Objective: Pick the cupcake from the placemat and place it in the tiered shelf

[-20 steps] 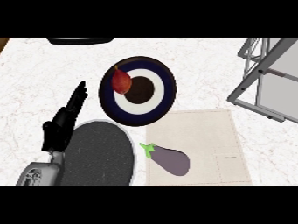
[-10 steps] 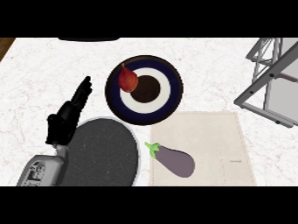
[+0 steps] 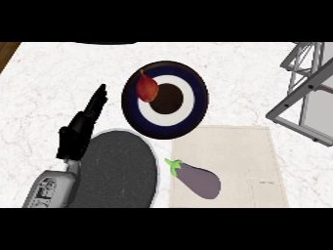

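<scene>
The left hand (image 3: pixel 73 139) has straight fingers and holds nothing. A purple eggplant (image 3: pixel 197 179) lies on the placemat (image 3: pixel 248 151), away from the tiered shelf (image 3: pixel 326 105).

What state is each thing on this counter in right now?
Left hand: open, fingers straight, holding nothing.
Placemat: flat on the counter.
Eggplant: lying on the placemat's lower left, untouched.
Ringed plate: carrying one item.
Red fruit: lying on the ringed plate's left side.
Grey plate: bare.
Tiered shelf: standing at the right, nothing seen in it.
</scene>
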Motion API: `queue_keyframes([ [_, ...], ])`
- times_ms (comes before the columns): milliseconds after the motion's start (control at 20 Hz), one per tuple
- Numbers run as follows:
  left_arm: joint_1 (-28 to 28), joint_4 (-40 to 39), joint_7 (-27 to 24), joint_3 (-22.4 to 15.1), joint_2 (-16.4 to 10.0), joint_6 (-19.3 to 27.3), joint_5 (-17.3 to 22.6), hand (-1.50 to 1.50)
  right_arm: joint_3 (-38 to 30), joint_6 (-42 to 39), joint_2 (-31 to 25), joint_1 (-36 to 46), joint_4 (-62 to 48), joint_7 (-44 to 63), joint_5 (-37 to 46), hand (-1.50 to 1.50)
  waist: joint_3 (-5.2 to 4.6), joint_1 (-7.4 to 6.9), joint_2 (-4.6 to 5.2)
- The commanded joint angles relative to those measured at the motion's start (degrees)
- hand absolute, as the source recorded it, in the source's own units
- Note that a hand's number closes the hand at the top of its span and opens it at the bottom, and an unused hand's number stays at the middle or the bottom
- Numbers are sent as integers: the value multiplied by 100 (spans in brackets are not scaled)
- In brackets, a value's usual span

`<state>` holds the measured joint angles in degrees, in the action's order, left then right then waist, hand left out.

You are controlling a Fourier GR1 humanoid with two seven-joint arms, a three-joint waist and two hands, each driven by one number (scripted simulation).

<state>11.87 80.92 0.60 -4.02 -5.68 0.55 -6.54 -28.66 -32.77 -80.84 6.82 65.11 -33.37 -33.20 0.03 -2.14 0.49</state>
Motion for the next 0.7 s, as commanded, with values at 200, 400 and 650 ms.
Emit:
queue_keyframes([
  [200,-54,389,318,-43,-10,-23,-57,0,805,189,322,1083,-131,-610,697,150,-1,23,-16],
  [400,6,159,155,108,-33,-111,70,0,1173,925,746,1646,-246,-1040,1367,150,-1,-16,3],
  [650,-37,153,256,-72,143,53,-147,0,1800,1129,1406,2444,-281,-866,1668,150,-4,18,-15],
])
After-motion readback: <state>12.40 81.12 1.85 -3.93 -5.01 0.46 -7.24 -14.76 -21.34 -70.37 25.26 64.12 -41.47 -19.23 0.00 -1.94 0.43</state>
